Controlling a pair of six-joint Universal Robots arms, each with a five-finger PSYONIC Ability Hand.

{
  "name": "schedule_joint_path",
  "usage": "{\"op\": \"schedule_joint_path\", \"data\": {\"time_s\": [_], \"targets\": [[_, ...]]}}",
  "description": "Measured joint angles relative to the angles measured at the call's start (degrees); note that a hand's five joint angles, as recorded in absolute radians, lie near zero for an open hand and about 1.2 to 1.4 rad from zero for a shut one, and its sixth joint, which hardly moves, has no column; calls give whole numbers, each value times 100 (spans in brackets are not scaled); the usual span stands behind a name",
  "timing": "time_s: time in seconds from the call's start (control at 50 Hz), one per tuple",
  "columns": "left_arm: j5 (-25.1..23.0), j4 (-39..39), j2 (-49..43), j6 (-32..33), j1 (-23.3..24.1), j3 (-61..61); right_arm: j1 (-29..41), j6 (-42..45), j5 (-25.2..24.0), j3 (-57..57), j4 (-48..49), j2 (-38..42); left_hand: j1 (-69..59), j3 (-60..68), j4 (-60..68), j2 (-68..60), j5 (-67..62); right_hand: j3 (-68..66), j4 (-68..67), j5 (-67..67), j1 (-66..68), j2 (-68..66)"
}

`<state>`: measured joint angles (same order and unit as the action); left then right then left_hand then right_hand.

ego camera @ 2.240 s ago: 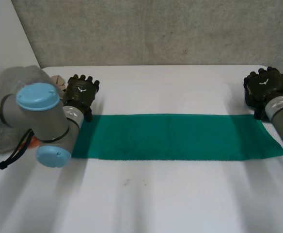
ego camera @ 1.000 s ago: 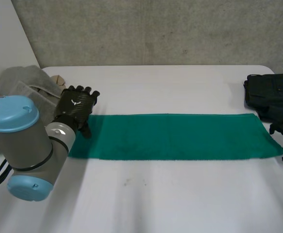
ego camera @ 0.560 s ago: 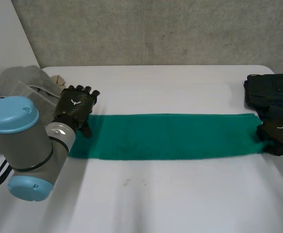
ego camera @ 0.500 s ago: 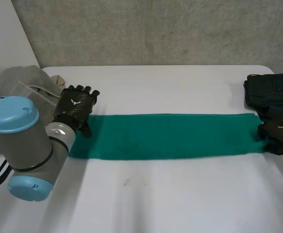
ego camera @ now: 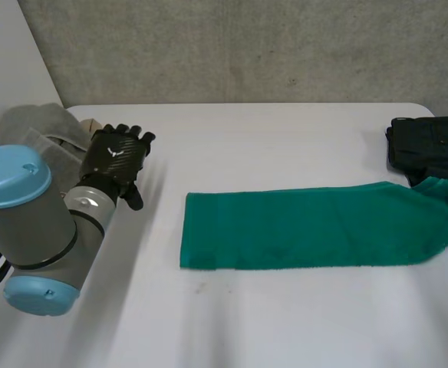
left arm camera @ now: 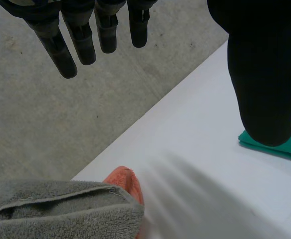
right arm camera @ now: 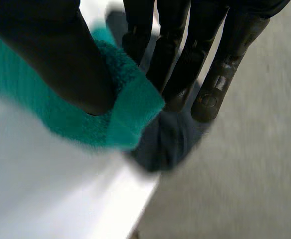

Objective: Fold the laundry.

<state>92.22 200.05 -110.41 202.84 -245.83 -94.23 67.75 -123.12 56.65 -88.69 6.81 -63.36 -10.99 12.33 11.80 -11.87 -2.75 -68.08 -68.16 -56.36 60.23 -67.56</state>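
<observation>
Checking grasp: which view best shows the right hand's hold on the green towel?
Right wrist view: right hand pinches an end of the green towel, thumb against fingers. Head view: most of its length, right end lifted. Left wrist view: one corner by left hand.

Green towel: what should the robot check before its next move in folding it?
1. Right hand grips the green towel: ok, thumb and fingers pinch its right end.
2. Left hand on the other end: not ok, it is open and apart from the towel, beside the grey towel.
3. Towel flat: ok along most of it; the pinched end is lifted.
4. Towel apart from the black cloth: cannot tell.
</observation>
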Motion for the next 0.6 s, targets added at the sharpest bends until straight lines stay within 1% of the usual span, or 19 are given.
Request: {"op": "schedule_joint_path", "data": {"time_s": [0.02, 0.06, 0.08, 0.12, 0.16, 0.18, 0.2, 0.22, 0.24, 0.28, 0.32, 0.34, 0.36, 0.44, 0.46, 0.5, 0.56, 0.58, 0.6], "targets": [[1, 0, 10, -1, 0, 0, 82, -5, 1, 0, 8, -21, 0, 0, 0, 0, 0, 0, 0, 0, 0, 0], [4, 0, 80, -4, -5, -6, 820, -43, -7, 23, 95, -168, 0, 0, 0, 0, 0, -11, -1, 0, 0, 0], [4, 0, 104, -5, -7, -10, 907, -47, -7, 26, 108, -180, 0, 0, 0, 0, 0, -11, -1, 0, 0, 0], [5, -1, 151, -6, -13, -22, 1392, -67, -1, 50, 201, -233, 0, 0, 0, 0, 0, -12, -1, 0, 0, 0], [6, -1, 251, -9, -30, -51, 2280, -101, 7, 116, 424, -290, 0, 0, 0, 0, 0, -12, -1, 0, 0, 0], [7, -1, 290, -10, -37, -65, 2552, -111, 11, 140, 502, -296, 0, 0, 0, 0, 0, -12, -1, 0, 0, 0], [7, -1, 290, -10, -37, -65, 2552, -111, 11, 140, 502, -296, 0, 0, 0, 0, 0, -12, -1, 0, 0, 0], [7, -1, 366, -12, -49, -95, 3171, -129, 0, 204, 688, -273, 0, 0, 0, 0, 0, -12, -1, 0, 0, 0], [7, -2, 401, -13, -55, -114, 3401, -134, -5, 230, 757, -244, 0, 0, 0, 0, 0, -12, -1, 0, 0, 0], [7, -1, 478, -14, -65, -162, 4095, -140, -28, 333, 964, -74, 0, 0, 0, 0, 0, -12, -1, 0, 0, 0], [7, -1, 530, -15, -71, -204, 4342, -140, -39, 378, 1026, 21, 0, 0, 0, 0, 0, -12, -1, 0, 0, 0], [7, -2, 561, -15, -75, -231, 4917, -133, -67, 508, 1160, 303, 0, 0, 0, 0, 0, -12, -1, 0, 0, 0], [7, -1, 571, -16, -76, -241, 5008, -130, -70, 534, 1179, 357, 0, 0, 0, 0, 0, -12, -1, 0, 0, 0], [7, -1, 621, -15, -81, -319, 5851, -51, -128, 783, 1280, 1034, 0, 0, 0, 0, 0, -12, -1, 0, 0, 0], [7, -1, 621, -15, -81, -319, 5851, -51, -128, 783, 1280, 1034, 0, 0, 0, 0, 0, -12, -1, 0, 0, 0], [6, -1, 623, -14, -82, -340, 6108, 27, -143, 859, 1299, 1338, 0, 0, 0, 0, 0, -12, -1, 0, 0, 0], [7, 0, 622, -14, -83, -346, 6184, 68, -145, 885, 1305, 1445, 0, 0, 0, 0, 0, -12, -2, 0, 0, 0], [7, 4, 615, -15, -87, -328, 6250, 134, -100, 909, 1321, 1510, 0, 0, 0, 0, 0, 1998, 2007, 1877, -1831, 2026], [5, 5, 610, -15, -87, -312, 6249, 139, -61, 906, 1325, 1474, 0, 0, 0, 0, 0, 3131, 3126, 2958, -2896, 3272]]}}
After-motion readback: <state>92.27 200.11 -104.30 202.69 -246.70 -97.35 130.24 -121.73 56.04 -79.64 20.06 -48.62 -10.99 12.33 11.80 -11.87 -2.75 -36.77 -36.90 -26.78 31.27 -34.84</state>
